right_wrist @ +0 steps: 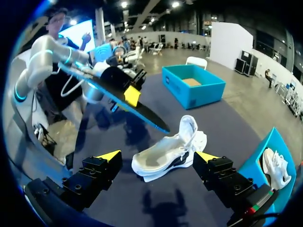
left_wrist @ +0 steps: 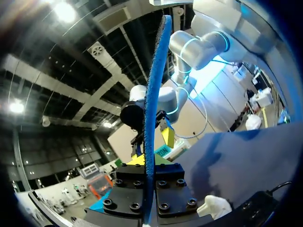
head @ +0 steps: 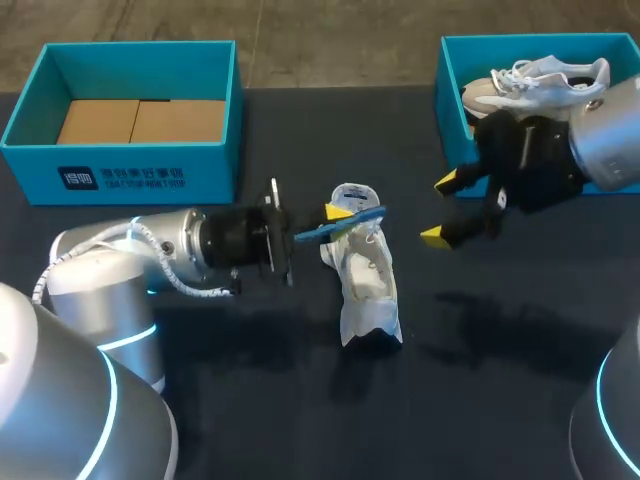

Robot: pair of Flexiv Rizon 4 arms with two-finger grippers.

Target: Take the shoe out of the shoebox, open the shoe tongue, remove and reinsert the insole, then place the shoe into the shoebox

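Observation:
A white shoe [head: 365,285] lies on the dark table near the middle, its opening showing. My left gripper [head: 338,213] hovers to the left of the shoe, shut on a thin blue insole [head: 340,226] that sticks out over the shoe. In the left wrist view the insole [left_wrist: 154,109] runs edge-on between the fingers of that gripper [left_wrist: 147,163]. My right gripper [head: 441,210] stands open to the right of the shoe, holding nothing. Seen from the right wrist, the shoe [right_wrist: 165,153] lies ahead of the right gripper [right_wrist: 157,156], with the insole [right_wrist: 128,101] above and beyond it.
A teal shoebox [head: 120,175] with cardboard inside stands at the back left. A second teal shoebox [head: 450,70] at the back right holds another white shoe [head: 540,80], partly behind my right arm. Bare table lies in front of the shoe.

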